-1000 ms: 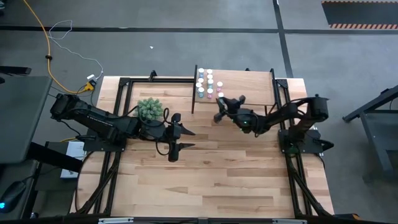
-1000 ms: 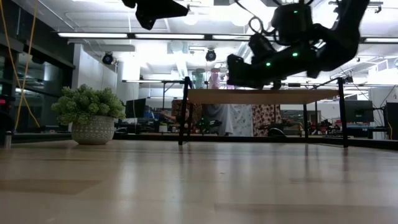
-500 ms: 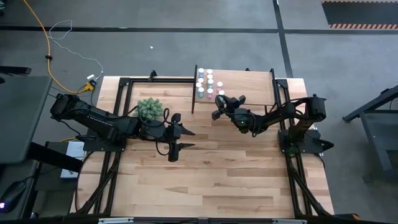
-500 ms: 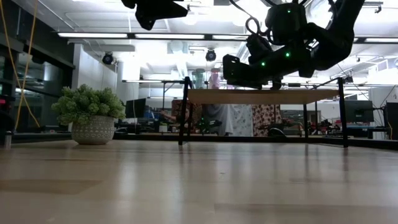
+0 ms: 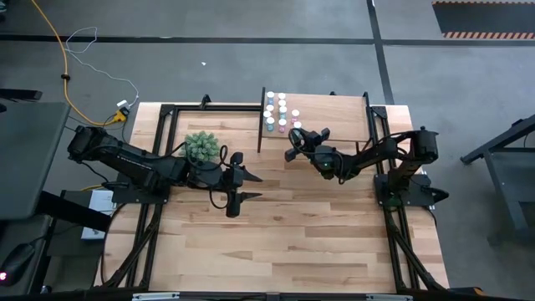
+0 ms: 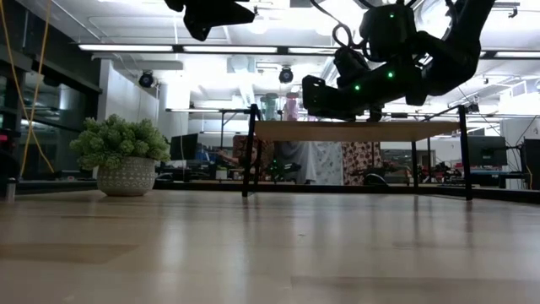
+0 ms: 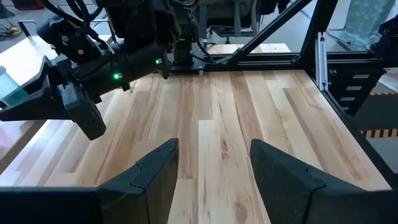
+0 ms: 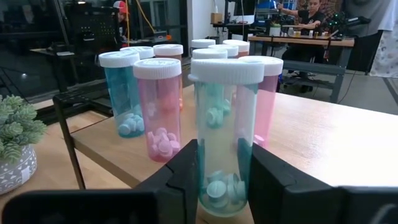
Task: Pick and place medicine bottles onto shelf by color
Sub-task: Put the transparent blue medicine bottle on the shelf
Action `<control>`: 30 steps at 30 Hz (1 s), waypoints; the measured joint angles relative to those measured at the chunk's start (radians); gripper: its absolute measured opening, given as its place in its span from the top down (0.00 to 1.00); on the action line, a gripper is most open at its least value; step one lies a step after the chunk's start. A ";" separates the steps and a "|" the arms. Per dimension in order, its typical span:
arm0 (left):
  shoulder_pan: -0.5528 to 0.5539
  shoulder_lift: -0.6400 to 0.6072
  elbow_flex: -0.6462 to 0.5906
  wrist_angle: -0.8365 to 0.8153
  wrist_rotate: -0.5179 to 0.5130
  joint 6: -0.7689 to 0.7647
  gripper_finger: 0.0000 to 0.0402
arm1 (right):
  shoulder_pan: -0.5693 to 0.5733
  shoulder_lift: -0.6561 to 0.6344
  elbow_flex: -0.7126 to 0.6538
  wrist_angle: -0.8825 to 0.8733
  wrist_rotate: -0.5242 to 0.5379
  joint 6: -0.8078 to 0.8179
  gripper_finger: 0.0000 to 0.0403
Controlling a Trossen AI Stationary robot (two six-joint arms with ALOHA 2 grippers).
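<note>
In the high view, the medicine bottles [image 5: 277,113] at the upper centre are small, but teal and pink bodies can be told apart. In the right wrist view, the rear bottles [image 8: 211,46] are largely hidden behind the front ones. In the low view, the left arm [image 6: 211,14] is cut off by the top edge.

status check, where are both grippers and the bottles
Right gripper at shelf edge, fingers around a teal bottle. Left gripper open, idle mid-table. Plant clear of shelf.
</note>
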 joint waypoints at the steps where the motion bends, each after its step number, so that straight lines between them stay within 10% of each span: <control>1: 0.000 0.000 0.000 0.000 0.000 0.000 0.53 | 0.000 0.000 0.000 0.000 0.001 0.000 0.77; 30: 0.000 0.000 0.001 0.000 -0.016 0.000 0.53 | 0.042 -0.052 -0.004 -0.042 0.088 -0.036 0.63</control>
